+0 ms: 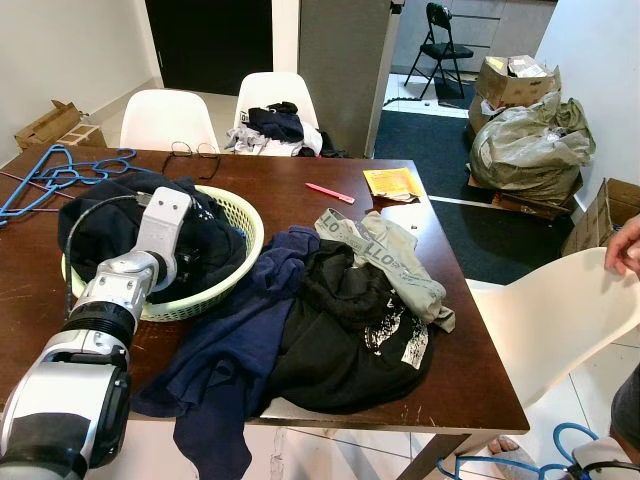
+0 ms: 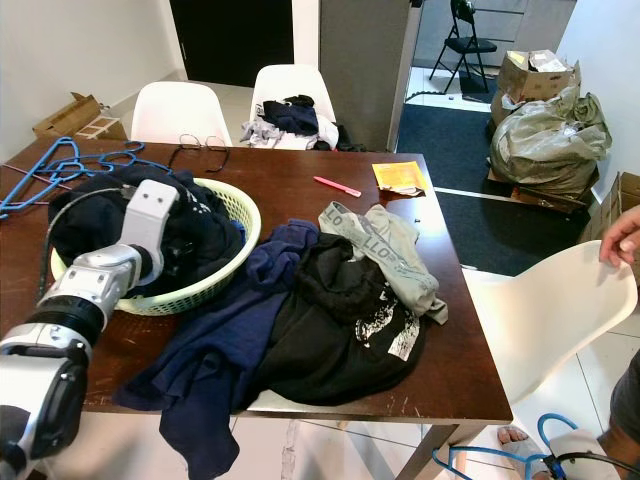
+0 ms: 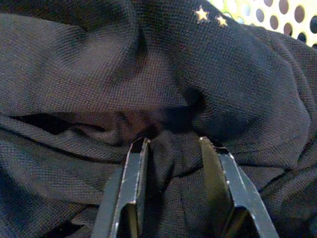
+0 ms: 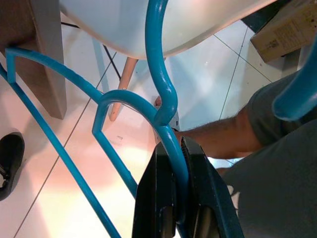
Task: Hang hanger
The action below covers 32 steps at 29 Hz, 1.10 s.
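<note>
Below the table's near right corner, my right gripper [image 4: 173, 146] is shut on the neck of a blue hanger [image 4: 161, 94], whose loop also shows at the lower right [image 1: 560, 448]. Several more blue hangers [image 1: 60, 175] lie on the far left of the brown table [image 1: 440, 340]. My left arm [image 1: 150, 250] reaches into the pale green basket [image 1: 247, 215]. There, my left gripper [image 3: 171, 144] is open, its fingers pressed into a dark garment [image 3: 148, 64] with a fold of cloth between them.
A pile of navy [image 1: 230, 340], black [image 1: 340, 330] and grey-green [image 1: 385, 250] clothes covers the table's middle. A person's hand [image 1: 625, 245] rests on the white chair [image 1: 560, 320] at the right, with their foot [image 1: 505, 450] near the hanger. Two white chairs [image 1: 170, 120] stand behind the table.
</note>
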{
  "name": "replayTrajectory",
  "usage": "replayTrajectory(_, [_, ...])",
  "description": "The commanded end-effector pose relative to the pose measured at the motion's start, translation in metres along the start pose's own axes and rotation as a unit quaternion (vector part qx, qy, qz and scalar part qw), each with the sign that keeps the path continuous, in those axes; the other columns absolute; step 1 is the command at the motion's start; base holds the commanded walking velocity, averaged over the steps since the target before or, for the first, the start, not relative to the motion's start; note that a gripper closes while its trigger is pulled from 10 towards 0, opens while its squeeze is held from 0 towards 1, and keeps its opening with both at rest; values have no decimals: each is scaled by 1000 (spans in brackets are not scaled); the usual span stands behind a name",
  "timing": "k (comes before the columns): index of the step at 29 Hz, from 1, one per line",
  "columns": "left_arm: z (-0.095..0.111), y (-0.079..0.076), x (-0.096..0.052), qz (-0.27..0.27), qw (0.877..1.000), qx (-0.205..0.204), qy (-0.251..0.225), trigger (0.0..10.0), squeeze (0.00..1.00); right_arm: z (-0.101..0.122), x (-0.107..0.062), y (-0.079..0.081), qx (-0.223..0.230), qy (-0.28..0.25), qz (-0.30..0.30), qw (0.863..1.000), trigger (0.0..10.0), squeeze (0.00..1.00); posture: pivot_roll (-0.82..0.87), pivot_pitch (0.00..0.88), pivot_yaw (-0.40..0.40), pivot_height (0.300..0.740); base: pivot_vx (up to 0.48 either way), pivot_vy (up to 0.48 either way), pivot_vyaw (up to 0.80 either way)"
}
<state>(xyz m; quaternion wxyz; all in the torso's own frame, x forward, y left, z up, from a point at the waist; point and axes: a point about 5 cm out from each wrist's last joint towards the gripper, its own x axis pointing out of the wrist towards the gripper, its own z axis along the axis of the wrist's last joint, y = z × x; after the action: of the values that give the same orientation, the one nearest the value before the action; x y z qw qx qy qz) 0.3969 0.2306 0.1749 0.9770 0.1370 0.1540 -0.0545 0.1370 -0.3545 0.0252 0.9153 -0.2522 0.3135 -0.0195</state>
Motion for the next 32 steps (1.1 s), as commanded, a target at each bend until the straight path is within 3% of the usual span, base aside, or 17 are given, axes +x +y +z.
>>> replayTrajectory(1, [-6,-5,1,-11,1000,4,15,0,0,4,-1,-7,11,-7,-31,999,10000,0,-171,96,-54,740,0,0,0])
replayTrajectory(7, [2,1,0,2,1000,4,-2,0,0,3,0,-4,16,-5,-34,999,10000,0,-169,93,-47,740,0,0,0])
replayTrajectory(9, [19,5,-1,7,999,-9,-42,0,0,3,1,-4,18,-5,-37,999,10000,0,-167,88,-42,740,0,0,0])
replayTrajectory(12, [86,13,-14,14,984,-20,-175,0,0,5,7,0,34,-9,-43,998,10000,0,-145,63,-35,740,0,0,0])
replayTrajectory(13, [86,13,-14,14,984,-20,-175,0,0,5,7,0,34,-9,-43,998,10000,0,-145,63,-35,740,0,0,0])
replayTrajectory(15, [126,13,-28,8,970,-13,-244,0,0,11,14,6,46,-18,-45,998,10000,0,-130,36,-26,740,0,0,0])
replayTrajectory(16, [126,13,-28,8,970,-13,-244,0,0,11,14,6,46,-18,-45,998,10000,0,-130,36,-26,740,0,0,0])
replayTrajectory(17, [140,12,-34,2,963,-16,-269,0,0,14,17,8,51,-22,-45,997,10000,0,-127,32,-25,740,0,0,0])
replayTrajectory(19, [140,12,-34,2,963,-16,-269,0,0,14,17,8,51,-22,-45,997,10000,0,-127,32,-25,740,0,0,0])
replayTrajectory(20, [154,8,-42,-12,955,-30,-294,0,0,18,22,12,57,-28,-46,997,10000,0,-109,8,-19,740,0,0,0])
replayTrajectory(22, [164,4,-48,-28,949,-42,-313,0,0,22,27,15,62,-33,-46,996,10000,0,-100,0,-15,740,0,0,0])
replayTrajectory(24, [164,4,-48,-28,949,-42,-313,0,0,22,27,15,62,-33,-46,996,10000,0,-100,0,-15,740,0,0,0])
replayTrajectory(27, [191,6,-71,-63,927,-71,-363,0,0,33,40,23,76,-44,-46,995,10000,0,-62,0,-5,740,0,0,0])
replayTrajectory(29, [191,6,-71,-63,927,-71,-363,0,0,33,40,23,76,-44,-46,995,10000,0,-62,0,-5,740,0,0,0])
replayTrajectory(31, [220,16,-96,-68,902,-71,-421,0,0,39,47,28,87,-49,-47,994,10000,0,-41,0,-3,740,0,0,0])
replayTrajectory(32, [220,16,-96,-68,902,-71,-421,0,0,39,47,28,87,-49,-47,994,10000,0,-41,0,-3,740,0,0,0])
